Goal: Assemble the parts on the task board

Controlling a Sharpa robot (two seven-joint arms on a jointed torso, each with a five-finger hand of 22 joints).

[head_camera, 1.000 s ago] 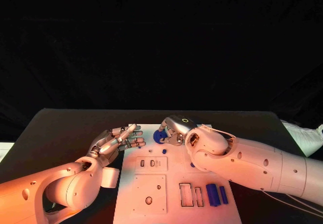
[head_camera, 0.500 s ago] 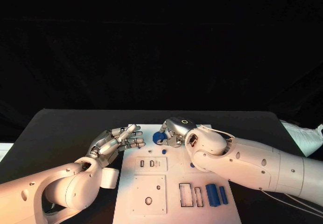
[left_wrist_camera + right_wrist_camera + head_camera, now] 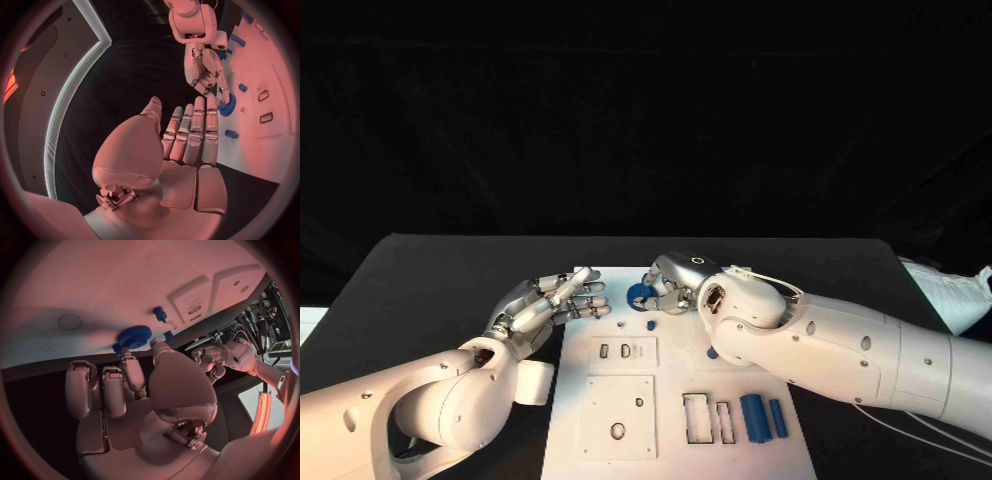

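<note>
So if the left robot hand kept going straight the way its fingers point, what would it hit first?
Probably the blue gear that the right robot hand holds over the task board. The left robot hand is open, fingers aimed toward it, though depth is hard to judge.

Blue gear [image 3: 640, 295] atop white task board [image 3: 625, 420]

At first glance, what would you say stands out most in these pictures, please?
The right robot hand stands out first: it pinches a blue gear over the far part of the white task board. Beside it, the left robot hand hangs with its fingers apart, holding nothing, at the board's left edge. Two blue bars lie at the board's near right.
</note>
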